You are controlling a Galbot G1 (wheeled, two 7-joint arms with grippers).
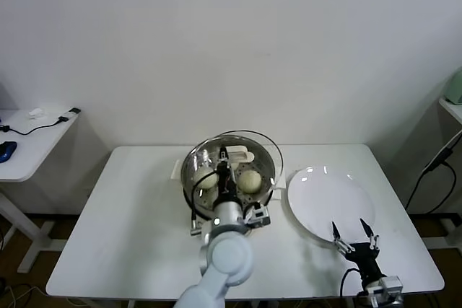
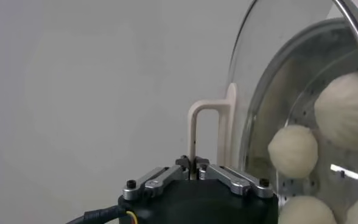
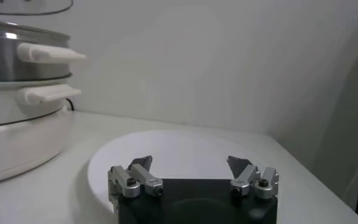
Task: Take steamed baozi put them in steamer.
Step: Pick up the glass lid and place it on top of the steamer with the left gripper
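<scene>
The steamer (image 1: 189,171) stands at the table's middle, with two cream-white baozi (image 1: 250,181) (image 1: 205,178) showing inside. The left wrist view shows several baozi (image 2: 293,151) on the perforated tray, seen through the glass lid (image 2: 258,91). My left gripper (image 1: 224,161) is over the steamer, shut on the lid's white handle (image 2: 197,122), and holds the lid roughly level above the pot. In the left wrist view the left gripper (image 2: 193,163) pinches the handle's outer bar. My right gripper (image 1: 354,234) is open and empty at the near edge of the white plate (image 1: 325,196).
The white plate (image 3: 179,152) lies empty to the right of the steamer (image 3: 8,55). The lid's rim (image 1: 271,146) juts past the pot's far right side. A side table (image 1: 22,149) with cables stands far left.
</scene>
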